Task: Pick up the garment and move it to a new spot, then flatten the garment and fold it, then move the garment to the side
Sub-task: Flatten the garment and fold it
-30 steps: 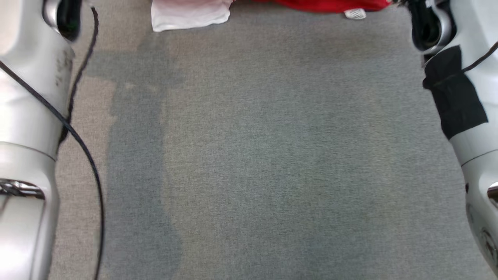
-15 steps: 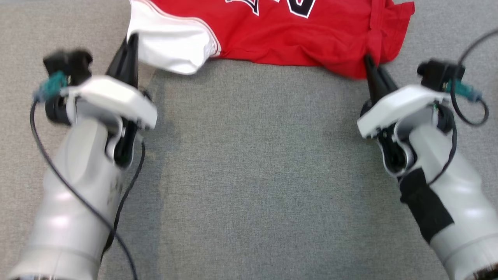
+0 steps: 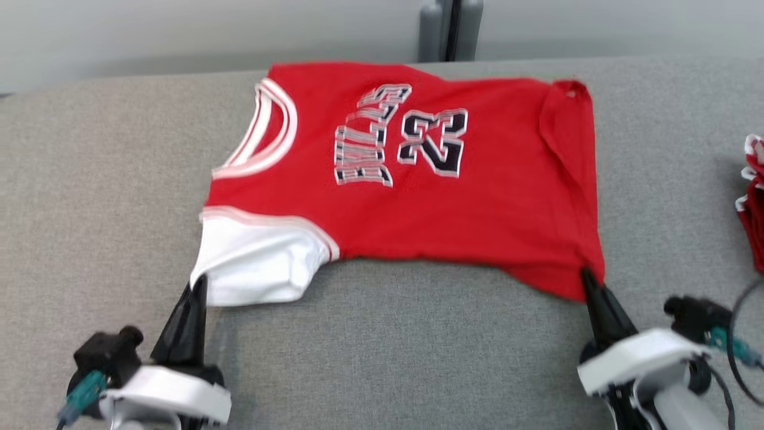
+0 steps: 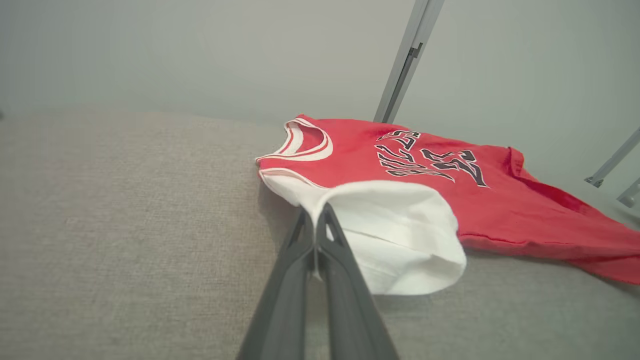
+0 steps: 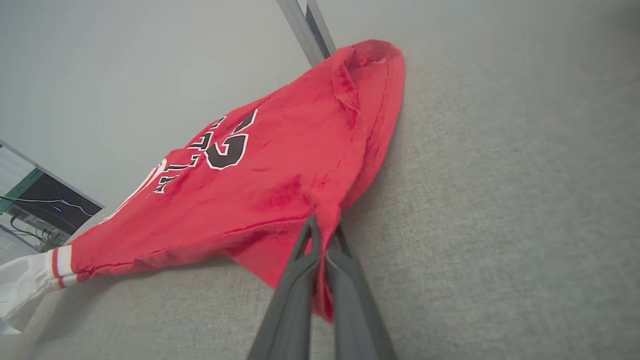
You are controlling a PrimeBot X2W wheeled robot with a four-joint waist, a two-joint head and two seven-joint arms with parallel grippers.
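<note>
Now, the garment (image 3: pixel 418 203), a red jersey marked 23 in black and white lettering, is seen spread across the grey tabletop (image 3: pixel 89 179). Its collar is turned toward the robot's left and its hem toward the right. Both near corners are gripped.

The left pincer (image 3: pixel 199 285) is closed tight on the white sleeve (image 3: pixel 256 269) at the near left corner. In the left wrist view its two dark fingers (image 4: pixel 295 280) are pressed together, with a fold of white cloth caught at the tips. The sleeve is puffed up just above the tabletop, and a shadow is cast beneath it.

The right pincer (image 3: pixel 590 280) is closed just as tight on the near right corner of the red hem. In the right wrist view the red cloth is pinched between the fingertips and draped down beside them.

The far edge of the garment is laid close to the back of the tabletop, just before a grey upright post (image 3: pixel 450 30). A second red-and-white cloth (image 3: pixel 753 209) is glimpsed at the right edge, well apart from the garment.
</note>
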